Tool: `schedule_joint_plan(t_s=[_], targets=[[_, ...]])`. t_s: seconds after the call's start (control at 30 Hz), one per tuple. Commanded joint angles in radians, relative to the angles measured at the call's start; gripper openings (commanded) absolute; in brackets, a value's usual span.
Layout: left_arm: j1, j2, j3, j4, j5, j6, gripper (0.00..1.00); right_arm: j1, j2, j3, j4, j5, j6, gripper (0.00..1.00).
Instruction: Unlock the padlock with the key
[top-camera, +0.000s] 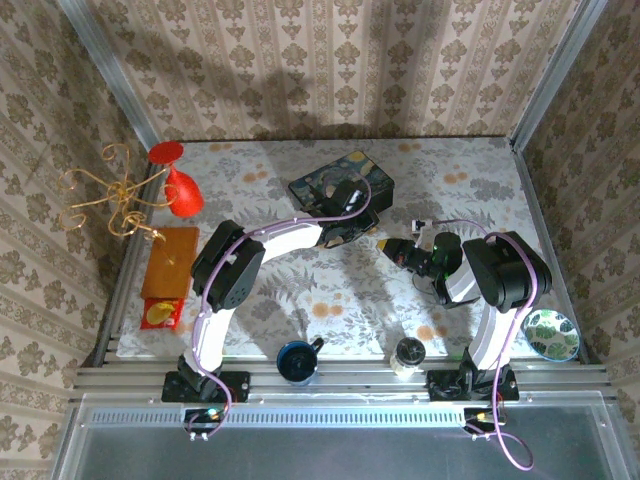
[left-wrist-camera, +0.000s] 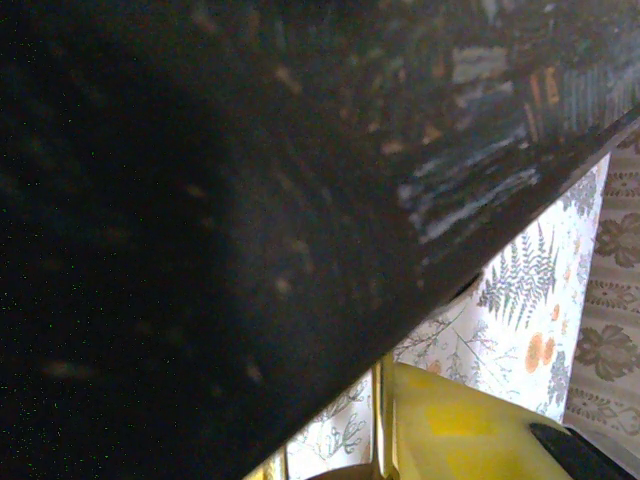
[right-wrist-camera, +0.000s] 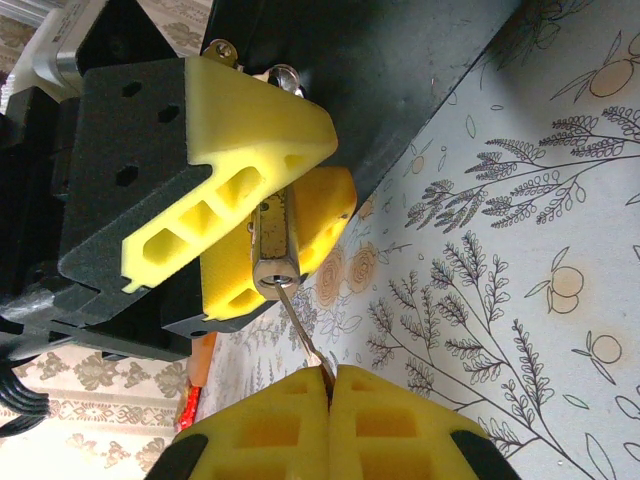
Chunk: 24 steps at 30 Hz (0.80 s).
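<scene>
In the right wrist view, the small brass padlock is pinched between the yellow fingers of my left gripper, keyhole end facing the camera. The thin key runs from that keyhole down into my right gripper, whose yellow pads are shut on its head. From above, the left gripper sits at the front edge of the dark blue painted box, and the right gripper is just to its right. In the left wrist view the box looms close, with a yellow finger below it.
A red glass lies at the back left beside a gold wire stand and an orange-brown board. A dark cup and a small jar stand at the near edge. A patterned bowl sits at the near right.
</scene>
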Motion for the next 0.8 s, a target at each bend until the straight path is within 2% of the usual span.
schedule_joint_plan(t_s=[0.0, 0.77], targets=[[0.000, -0.033, 0.026, 0.055, 0.021, -0.009, 0.10, -0.005, -0.011, 0.017, 0.018, 0.027, 0.005, 0.00], [-0.014, -0.010, 0.059, 0.031, 0.017, 0.004, 0.10, 0.037, -0.095, 0.020, -0.079, 0.118, 0.040, 0.00]])
